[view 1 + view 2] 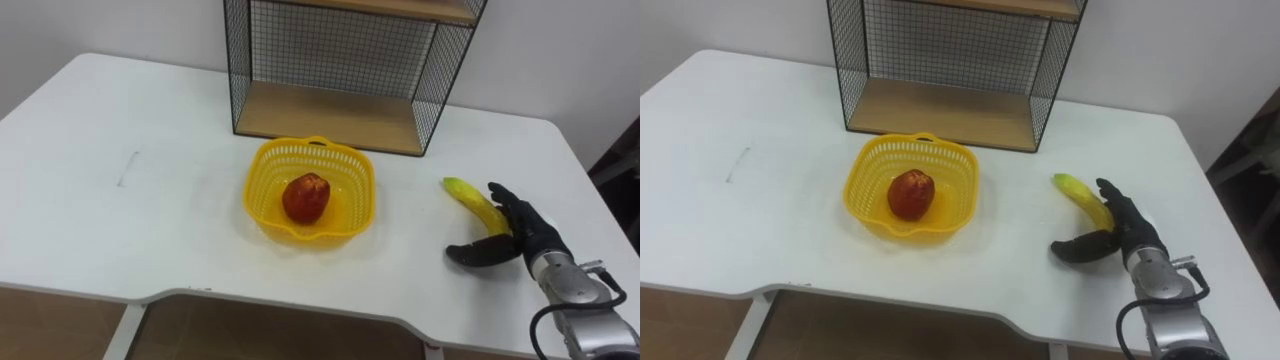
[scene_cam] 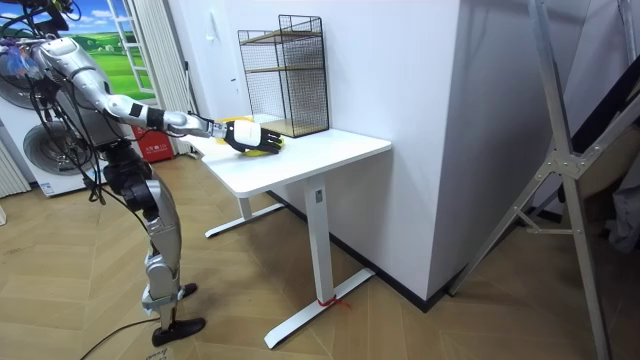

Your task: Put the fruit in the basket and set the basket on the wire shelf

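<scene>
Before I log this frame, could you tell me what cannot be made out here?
Top of the wire shelf: cut off by the upper edge of both eye views.
Near end of the banana: covered by the right hand in the eye views.
Much of the basket: blocked by that hand in the room view.

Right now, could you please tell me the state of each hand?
Left hand: cannot be told.
Right hand: open, thumb spread, over the banana's near end.

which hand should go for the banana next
Right, most likely. The black right hand lies open at the near end of the yellow banana, thumb spread, on the white table to the right of the yellow plastic basket that holds the red apple.
</scene>
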Tool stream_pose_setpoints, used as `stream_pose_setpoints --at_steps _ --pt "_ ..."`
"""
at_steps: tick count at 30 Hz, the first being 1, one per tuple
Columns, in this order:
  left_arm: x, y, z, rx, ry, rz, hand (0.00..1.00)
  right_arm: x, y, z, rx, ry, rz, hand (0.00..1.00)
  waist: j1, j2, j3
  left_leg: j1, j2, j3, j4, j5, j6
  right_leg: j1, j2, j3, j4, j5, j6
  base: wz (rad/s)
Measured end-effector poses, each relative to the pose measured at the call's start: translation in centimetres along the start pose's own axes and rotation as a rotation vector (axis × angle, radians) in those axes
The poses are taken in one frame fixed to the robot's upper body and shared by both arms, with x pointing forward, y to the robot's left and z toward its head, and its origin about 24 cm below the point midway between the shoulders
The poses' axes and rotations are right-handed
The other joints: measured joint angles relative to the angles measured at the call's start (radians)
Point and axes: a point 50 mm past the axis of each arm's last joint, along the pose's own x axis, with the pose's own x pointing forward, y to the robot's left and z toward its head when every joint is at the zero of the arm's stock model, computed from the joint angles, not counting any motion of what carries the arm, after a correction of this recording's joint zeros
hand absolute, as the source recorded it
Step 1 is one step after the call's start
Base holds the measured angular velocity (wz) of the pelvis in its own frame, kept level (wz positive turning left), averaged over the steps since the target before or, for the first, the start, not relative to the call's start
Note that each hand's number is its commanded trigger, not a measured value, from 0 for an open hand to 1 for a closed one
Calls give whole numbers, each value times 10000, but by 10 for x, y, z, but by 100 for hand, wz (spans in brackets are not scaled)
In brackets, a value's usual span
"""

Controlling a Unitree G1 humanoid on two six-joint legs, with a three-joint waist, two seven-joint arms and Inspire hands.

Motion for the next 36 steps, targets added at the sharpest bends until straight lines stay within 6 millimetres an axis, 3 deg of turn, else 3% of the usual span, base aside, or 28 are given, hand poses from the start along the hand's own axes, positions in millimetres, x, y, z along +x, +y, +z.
stream_pose_setpoints --at_steps 3,4,5,6,7,23,36 --pt "0 0 0 7 -7 1 0 0 0 -1 -393 56 107 0 2 -1 0 -1 -2 -1 9 0 0 -8 1 14 -7 -3 -1 0" --pt "0 0 0 7 -7 0 0 0 0 -1 -418 65 123 11 4 -1 0 -1 -4 -1 11 0 0 -9 1 18 -11 -4 -1 0" --pt "0 0 0 3 -6 0 0 0 0 -1 -438 71 149 72 4 0 0 -2 -8 -1 14 0 0 -9 0 18 -24 -5 1 0" --pt "0 0 0 3 -5 -4 0 0 -1 -1 -442 78 152 96 0 0 0 -10 -14 -5 21 0 1 -10 -3 17 -31 -7 3 0" --pt "0 0 0 3 -5 -9 0 0 -1 -1 -457 81 160 100 -2 0 0 -15 -18 -10 22 0 1 -11 -5 16 -33 -8 5 0" --pt "0 1 3 11 -110 38 0 4 -17 6 -2230 263 -787 100 -12 7 -7 -28 -35 -72 -12 0 2 2 -9 -87 -44 -17 16 1" --pt "1 3 15 76 -415 81 0 3 -15 0 -2214 612 -773 100 -21 -37 6 -109 -62 -157 147 -2 4 31 -11 -82 -41 -19 16 1"
